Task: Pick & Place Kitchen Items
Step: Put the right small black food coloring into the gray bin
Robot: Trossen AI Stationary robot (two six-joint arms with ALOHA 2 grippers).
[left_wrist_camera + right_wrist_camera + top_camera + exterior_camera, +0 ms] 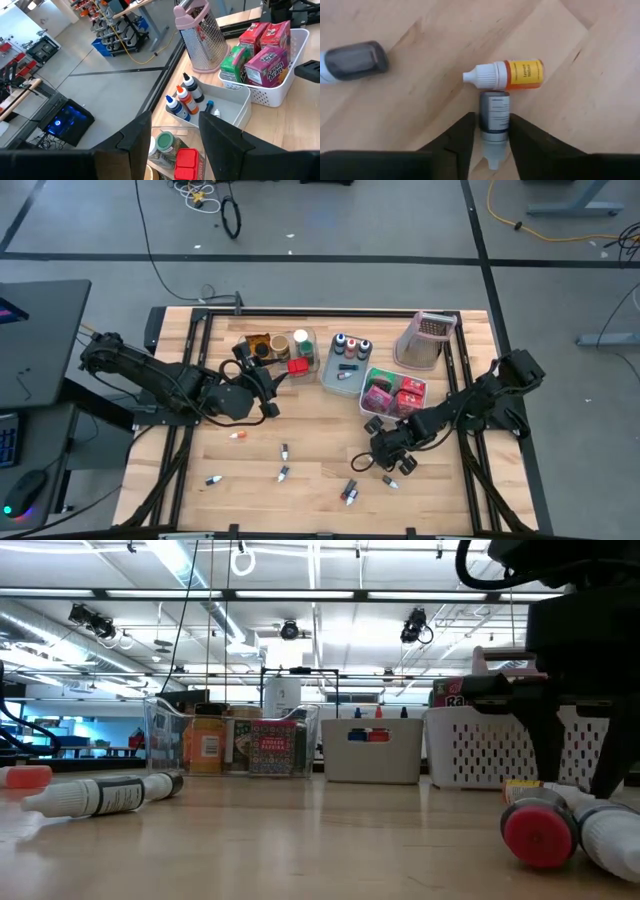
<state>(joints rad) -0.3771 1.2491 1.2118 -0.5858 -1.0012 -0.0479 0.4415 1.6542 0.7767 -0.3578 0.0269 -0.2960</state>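
A: From above, what does the table show?

B: A wooden table (300, 490) with three bins along its far side. The white perforated bin (392, 394) holding red, pink and green boxes is our landmark. The right gripper (392, 462) is low over the wood just in front of that bin, among a few tiny bottles. The left gripper (268, 385) hovers well to the left of the bin, beside a clear bin (283, 348) of jars.

A: And at table height?

B: A red-capped bottle (540, 830) lies on its side in the foreground, in front of the white bin (490, 755). A white bottle (100, 794) lies far off to the left.

A: The left wrist camera?

B: Its two dark fingers (135, 137) stand apart with nothing between them. Past them is a grey bin (227, 105) of capped bottles, then the white bin (272, 87) with its boxes.

A: The right wrist camera?

B: The right gripper (490, 132) has its fingers close on either side of a small grey-labelled bottle (494, 117) lying on the wood. Whether they grip it, I cannot tell. An orange-labelled bottle (512, 75) lies crosswise, touching that bottle's far end. A dark-capped bottle (352, 60) lies well apart.
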